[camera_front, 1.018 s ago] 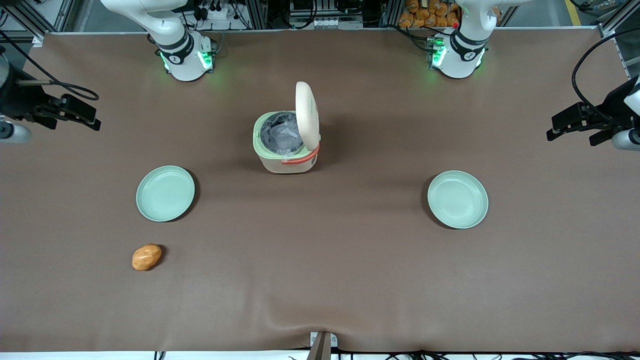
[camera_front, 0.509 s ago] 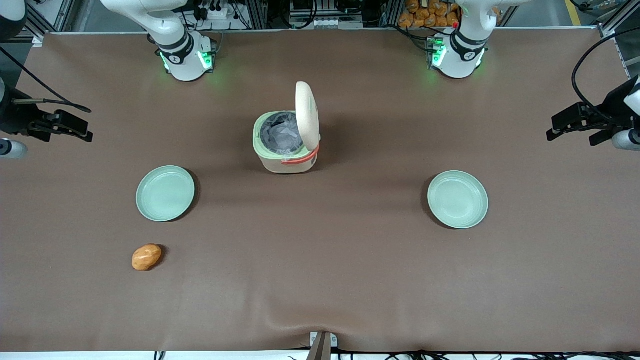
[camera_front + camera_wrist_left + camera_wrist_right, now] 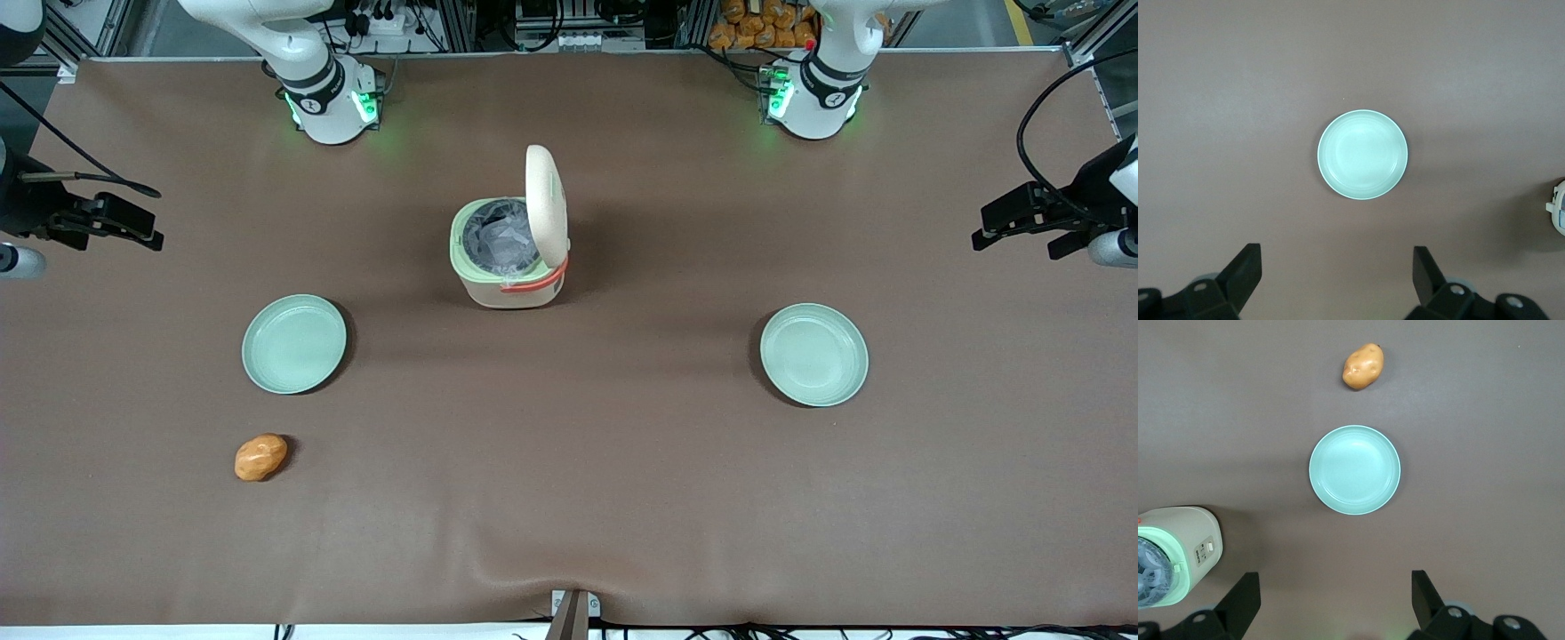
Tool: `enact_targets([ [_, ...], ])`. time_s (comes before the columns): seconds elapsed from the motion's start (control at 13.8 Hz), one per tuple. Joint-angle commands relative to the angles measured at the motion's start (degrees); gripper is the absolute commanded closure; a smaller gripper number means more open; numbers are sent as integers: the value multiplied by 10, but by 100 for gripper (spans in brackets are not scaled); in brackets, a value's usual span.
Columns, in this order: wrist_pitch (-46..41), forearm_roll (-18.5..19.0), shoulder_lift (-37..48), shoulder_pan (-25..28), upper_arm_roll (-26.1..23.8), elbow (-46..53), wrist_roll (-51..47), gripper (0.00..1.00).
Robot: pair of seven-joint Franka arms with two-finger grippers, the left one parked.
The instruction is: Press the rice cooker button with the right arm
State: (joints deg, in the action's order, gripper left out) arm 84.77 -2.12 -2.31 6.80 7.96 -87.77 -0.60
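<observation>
We see the rice cooker [image 3: 509, 258] mid-desk, lid upright. Our pincer [image 3: 1335, 600] hangs spread and empty at the working arm's edge of the desk [image 3: 622, 498], above a green plate [image 3: 1355, 469], with open desk between it and the cooker.

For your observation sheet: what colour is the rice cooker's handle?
Coral-orange, on the rice cooker; the handle shows best in the front view.
</observation>
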Motion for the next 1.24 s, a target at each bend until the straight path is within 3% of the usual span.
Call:
enact_targets([
  [0.0,-3,3,11,4,-1,-4,-3,0],
  [1.16,-31,7,13,4,-2,12,-5,0],
])
